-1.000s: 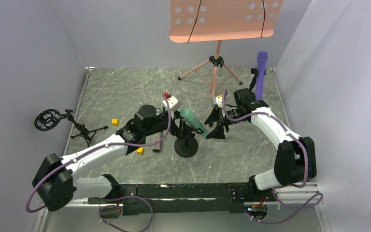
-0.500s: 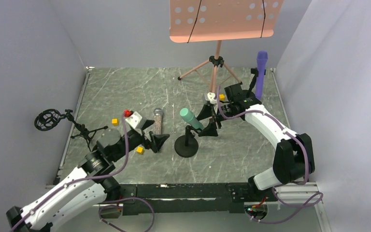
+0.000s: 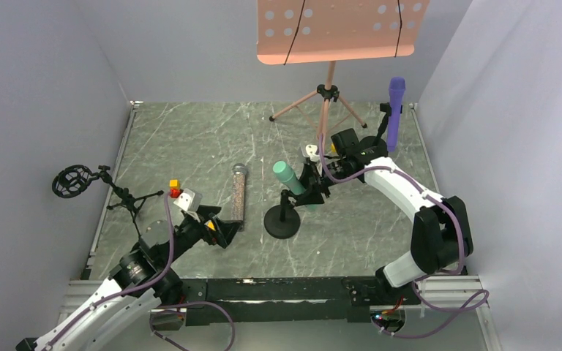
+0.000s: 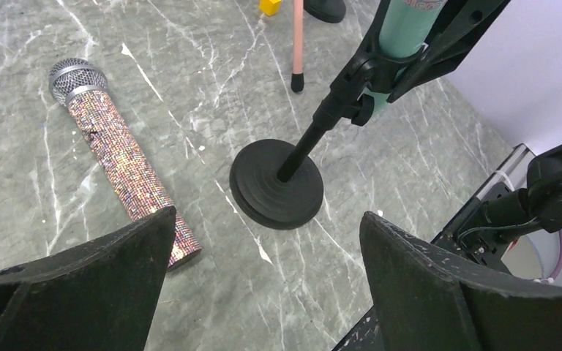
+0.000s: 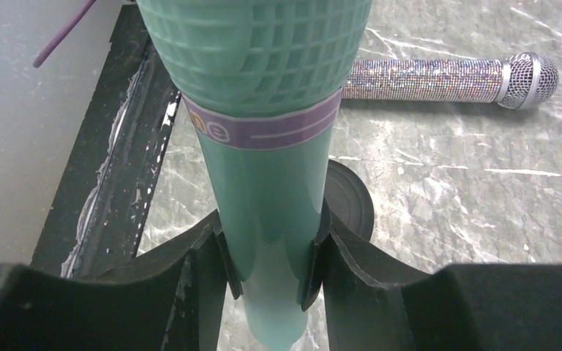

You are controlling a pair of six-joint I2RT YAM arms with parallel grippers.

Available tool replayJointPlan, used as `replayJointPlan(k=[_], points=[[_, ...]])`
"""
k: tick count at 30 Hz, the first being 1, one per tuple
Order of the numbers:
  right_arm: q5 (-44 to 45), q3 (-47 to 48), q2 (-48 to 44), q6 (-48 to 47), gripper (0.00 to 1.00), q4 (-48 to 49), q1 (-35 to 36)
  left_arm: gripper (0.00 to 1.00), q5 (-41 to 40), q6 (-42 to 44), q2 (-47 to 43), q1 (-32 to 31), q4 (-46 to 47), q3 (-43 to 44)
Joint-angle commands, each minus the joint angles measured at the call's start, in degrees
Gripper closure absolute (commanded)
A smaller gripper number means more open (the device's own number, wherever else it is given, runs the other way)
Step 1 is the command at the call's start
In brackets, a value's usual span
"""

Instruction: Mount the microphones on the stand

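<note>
Three microphones. The all-purple stick microphone (image 3: 396, 99) stands upright in a black holder (image 3: 386, 115) at the upper right of the top view. The mint-green microphone (image 3: 290, 180) leans in the clip of the black round-based desk stand (image 3: 282, 222) at centre. The glittery pinkish-brown microphone with a silver mesh head (image 3: 238, 196) lies flat on the grey marble table (image 3: 190, 139), just left of that base, not touching it.

Two grippers. The right gripper (image 5: 271, 267) is clenched around the mint-green barrel below its purple band. The left gripper (image 4: 267, 227) hangs spread wide and empty near the glittery microphone's tail.

One black tripod stand with a ring mount (image 3: 80, 183) sits at the left edge and one pink music stand (image 3: 329, 95) at the back. Three small yellow cubes show. Bare marble lies open at upper left; grey walls close three sides
</note>
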Motion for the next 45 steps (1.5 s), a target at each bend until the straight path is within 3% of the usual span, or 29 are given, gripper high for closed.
replayJointPlan(k=[1,6,13,18,22,31,35,39,42,45], points=[[1.6,1.3,-3.2,0.7,0.68,-0.5,-0.5,0.01,-1.8,-1.4,-0.6,0.2,-1.4,2.2],[3.8,-0.3,-9.3,2.6,0.75,-0.7,-7.5,0.01,-1.6,-0.3,0.7,0.2,-2.5,4.0],[4.6,0.6,-14.6,1.3,0.76,-5.9,-28.9,0.01,-0.6,0.2,1.1,0.2,-1.6,4.0],[5.2,2.4,-13.4,-0.4,0.76,-6.4,-45.6,0.01,0.1,0.8,1.2,0.2,-1.5,4.1],[5.3,6.4,-8.9,-2.1,0.76,-7.9,-53.4,0.01,0.3,0.8,0.8,0.2,-1.9,4.1],[14.9,4.7,-2.8,17.7,0.76,19.8,-57.6,0.01,0.5,-0.4,-1.8,0.2,-2.0,2.4],[17.0,3.6,-0.9,21.4,0.75,26.7,-57.8,0.01,0.3,-0.6,-2.5,0.1,-3.2,2.9],[16.5,3.1,0.9,20.2,0.70,25.6,-57.9,0.01,0.2,-0.8,-3.6,0.2,-4.2,2.7],[16.2,2.9,1.8,18.5,0.56,23.6,-58.3,0.01,0.3,-0.7,-3.7,0.2,-4.1,2.7],[15.8,2.6,0.7,17.5,0.34,22.0,-58.8,0.01,0.5,-0.6,-3.2,0.1,-4.0,3.1]])
